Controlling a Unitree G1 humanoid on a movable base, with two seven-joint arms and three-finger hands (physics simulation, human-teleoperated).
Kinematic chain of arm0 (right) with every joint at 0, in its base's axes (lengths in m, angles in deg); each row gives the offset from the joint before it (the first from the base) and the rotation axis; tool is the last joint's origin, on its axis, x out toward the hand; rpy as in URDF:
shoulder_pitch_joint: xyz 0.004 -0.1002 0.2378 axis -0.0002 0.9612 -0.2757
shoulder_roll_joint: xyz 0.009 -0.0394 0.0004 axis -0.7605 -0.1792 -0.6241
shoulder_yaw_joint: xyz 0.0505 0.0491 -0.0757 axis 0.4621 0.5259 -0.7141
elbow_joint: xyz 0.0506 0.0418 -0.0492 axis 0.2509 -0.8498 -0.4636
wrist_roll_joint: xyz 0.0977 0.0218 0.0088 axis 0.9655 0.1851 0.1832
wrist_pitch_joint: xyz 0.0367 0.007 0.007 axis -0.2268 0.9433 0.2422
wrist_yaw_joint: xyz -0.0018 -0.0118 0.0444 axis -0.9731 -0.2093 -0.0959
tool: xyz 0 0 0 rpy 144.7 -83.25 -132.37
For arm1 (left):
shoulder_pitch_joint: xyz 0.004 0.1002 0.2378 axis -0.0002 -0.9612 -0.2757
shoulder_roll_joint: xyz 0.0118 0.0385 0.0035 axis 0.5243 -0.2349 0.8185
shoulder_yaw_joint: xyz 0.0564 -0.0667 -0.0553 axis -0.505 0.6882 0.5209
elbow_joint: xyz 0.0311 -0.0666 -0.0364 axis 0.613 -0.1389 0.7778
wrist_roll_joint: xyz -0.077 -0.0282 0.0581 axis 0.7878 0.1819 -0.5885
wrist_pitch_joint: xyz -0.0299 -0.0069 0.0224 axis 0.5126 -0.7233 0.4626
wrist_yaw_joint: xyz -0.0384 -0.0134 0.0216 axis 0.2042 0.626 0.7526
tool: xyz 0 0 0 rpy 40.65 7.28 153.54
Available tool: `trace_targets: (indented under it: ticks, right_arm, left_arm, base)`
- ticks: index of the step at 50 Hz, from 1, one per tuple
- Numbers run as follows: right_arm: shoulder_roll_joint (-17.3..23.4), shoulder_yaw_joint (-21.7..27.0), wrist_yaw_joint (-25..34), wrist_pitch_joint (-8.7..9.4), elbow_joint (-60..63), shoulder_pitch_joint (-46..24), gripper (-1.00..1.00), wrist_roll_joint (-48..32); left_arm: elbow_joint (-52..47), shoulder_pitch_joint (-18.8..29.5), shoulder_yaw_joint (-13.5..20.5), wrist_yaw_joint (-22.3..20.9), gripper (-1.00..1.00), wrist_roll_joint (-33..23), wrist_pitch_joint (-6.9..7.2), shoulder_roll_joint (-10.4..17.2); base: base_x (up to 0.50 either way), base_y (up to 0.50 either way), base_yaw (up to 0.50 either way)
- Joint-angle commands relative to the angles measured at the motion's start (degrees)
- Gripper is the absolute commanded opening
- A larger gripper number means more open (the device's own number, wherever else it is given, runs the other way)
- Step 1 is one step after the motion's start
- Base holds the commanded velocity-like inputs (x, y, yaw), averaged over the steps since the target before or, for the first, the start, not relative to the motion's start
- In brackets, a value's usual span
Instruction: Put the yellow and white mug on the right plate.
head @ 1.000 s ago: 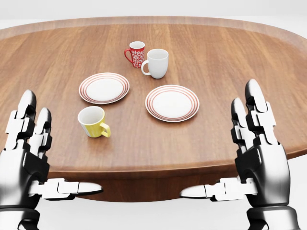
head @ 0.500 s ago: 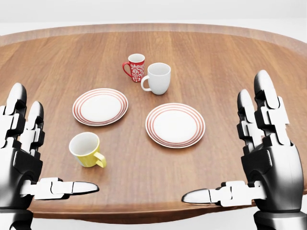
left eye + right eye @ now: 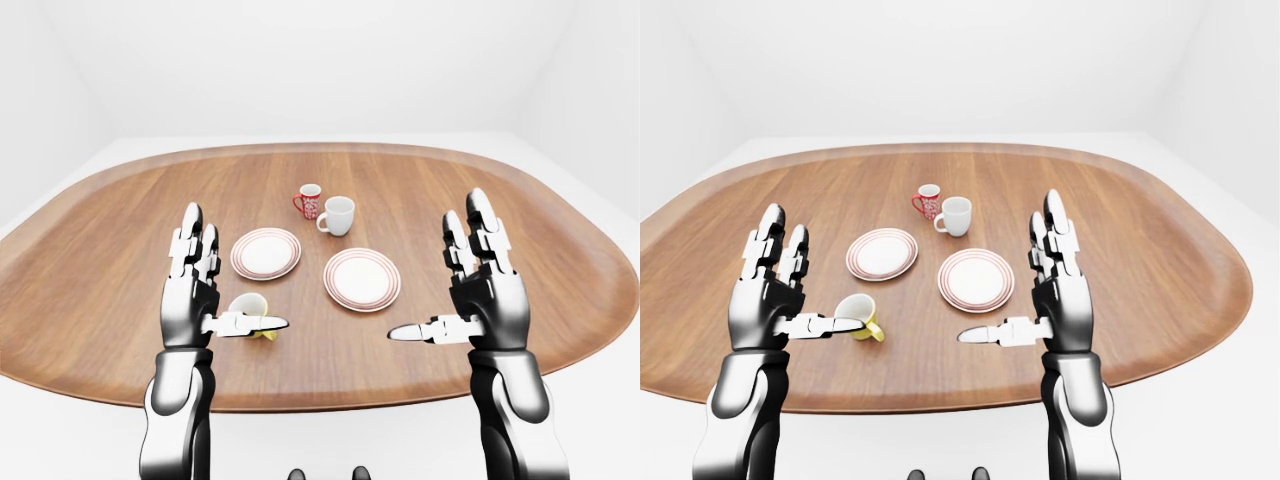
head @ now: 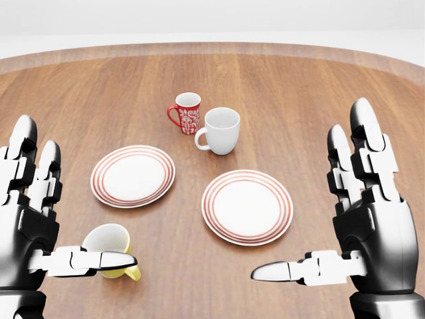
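Observation:
The yellow and white mug [image 4: 109,247] stands upright on the table at the lower left of the head view, its handle to the right. My left hand [image 4: 74,205] is open beside it, and the thumb crosses in front of the mug's rim without gripping it. The right plate [image 4: 247,207], white with red rings, lies bare near the middle. To its right my right hand [image 4: 307,194] is raised and open, palm inward, holding nothing.
A second ringed plate [image 4: 133,175] lies left of the right plate. A red patterned mug [image 4: 186,111] and a white mug [image 4: 220,130] stand together above the plates. The oval wooden table [image 3: 120,230] spreads wide; its near edge shows in the eye views.
The camera has moved in toward the table, so the whole picture slid down and grew. The yellow mug now sits behind my left thumb. Both hands keep their open pose.

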Motion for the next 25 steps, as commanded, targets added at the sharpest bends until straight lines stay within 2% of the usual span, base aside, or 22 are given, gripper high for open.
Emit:
trace_targets:
  ticks: [1,4,15,25]
  right_arm:
    - [0.00,-0.08,-0.34,0.00,-0.69,-0.29,1.00,-0.24]
    - [0.01,0.12,0.18,0.00,-0.42,0.19,1.00,0.40]
    - [0.09,0.15,0.03,0.00,-0.45,0.06,1.00,0.25]
    - [0.24,0.27,-0.56,0.00,-1.04,-0.36,1.00,-0.65]
  left_arm:
    - [-0.11,-0.09,-0.06,-0.01,1.00,0.09,0.00,-0.01]
    - [-0.30,-0.12,-0.10,0.00,1.00,0.06,0.00,-0.02]
    - [-0.17,-0.31,-0.30,-0.03,1.00,0.00,0.00,-0.09]
    - [-0.49,-0.42,-0.45,-0.04,1.00,-0.03,0.00,-0.13]
  base:
    - [0.00,0.00,0.00]
    - [0.13,0.00,0.00]
    - [0.50,0.00,0.00]
    - [0.02,0.00,0.00]
